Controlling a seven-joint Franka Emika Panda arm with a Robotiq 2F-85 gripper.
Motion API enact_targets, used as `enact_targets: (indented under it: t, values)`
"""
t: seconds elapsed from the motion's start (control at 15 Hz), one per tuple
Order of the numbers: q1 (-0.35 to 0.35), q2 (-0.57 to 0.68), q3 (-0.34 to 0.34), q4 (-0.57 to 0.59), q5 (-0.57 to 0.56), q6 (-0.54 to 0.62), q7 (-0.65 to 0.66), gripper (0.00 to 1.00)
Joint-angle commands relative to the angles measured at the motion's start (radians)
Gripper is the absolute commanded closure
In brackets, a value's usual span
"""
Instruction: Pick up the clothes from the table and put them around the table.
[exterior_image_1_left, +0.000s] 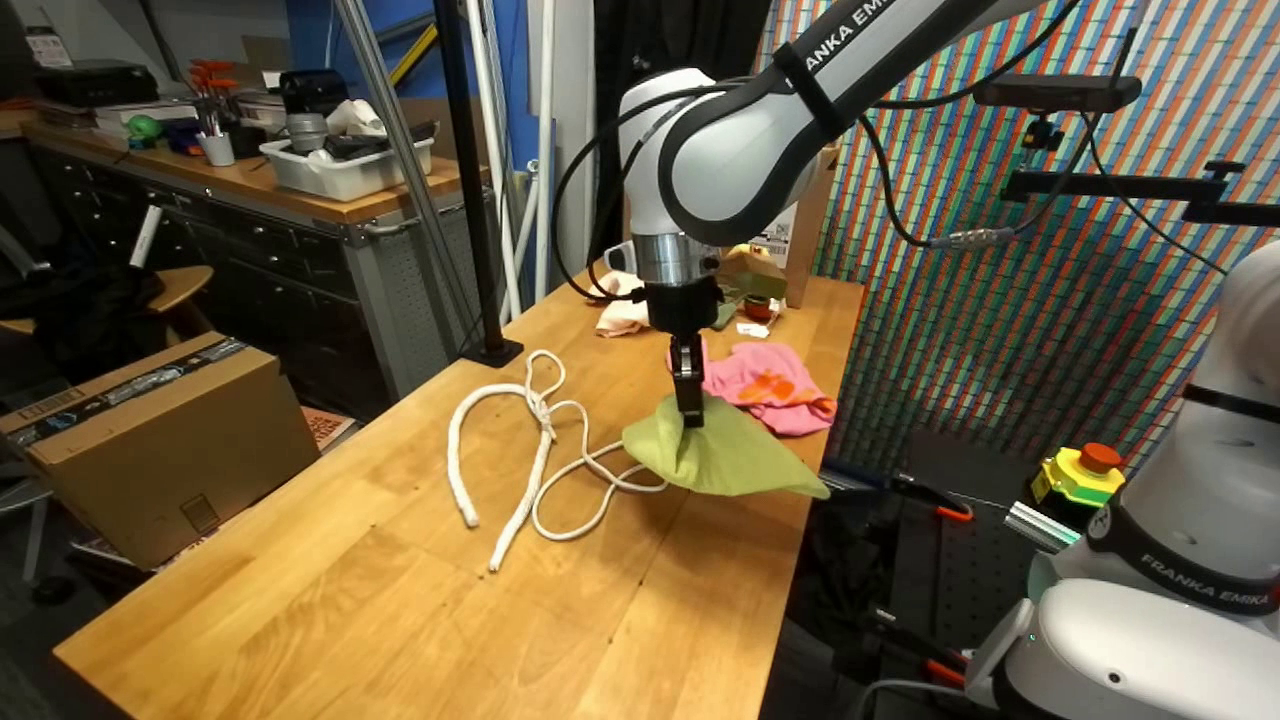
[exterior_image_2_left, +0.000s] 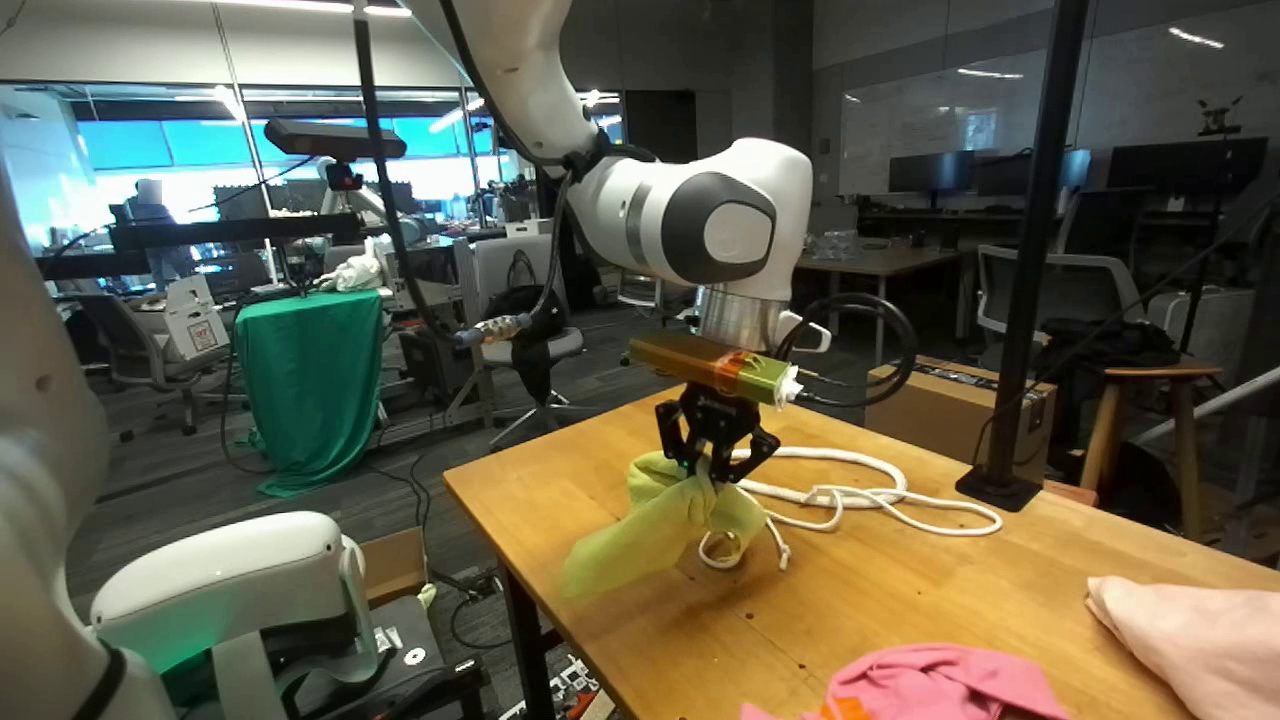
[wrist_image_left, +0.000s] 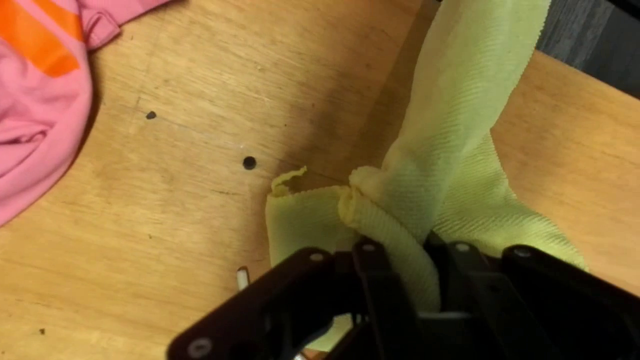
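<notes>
Fingers (exterior_image_1_left: 689, 392) pinched together on a gathered fold, I hold the yellow-green cloth (exterior_image_1_left: 735, 460) from above; it hangs between and below them, its ends drooping to either side; whether its lowest edge touches the wooden surface (exterior_image_1_left: 420, 600), I cannot tell; in an exterior view, the white rope (exterior_image_1_left: 541, 409) lies left of my fingers; the pink-and-orange garment (exterior_image_1_left: 765, 378) lies just beyond the cloth, far and to the right; pale pink fabric (exterior_image_1_left: 622, 318) lies farther off on the surface.

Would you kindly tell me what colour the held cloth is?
The held cloth is pale yellow-green, shown best in the wrist view.
</notes>
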Motion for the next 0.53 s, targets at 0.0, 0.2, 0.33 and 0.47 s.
enact_targets:
  t: [0.0, 0.2, 0.33, 0.47]
  values:
    - [0.002, -0.011, 0.006, 0.016, 0.016, -0.063, -0.039, 0.96]
    - [0.009, -0.01, 0.0, 0.006, -0.015, -0.078, 0.015, 0.96]
    - [0.012, -0.003, -0.007, 0.006, -0.052, -0.111, 0.073, 0.96]
    - [0.012, 0.006, -0.014, 0.009, -0.089, -0.138, 0.132, 0.96]
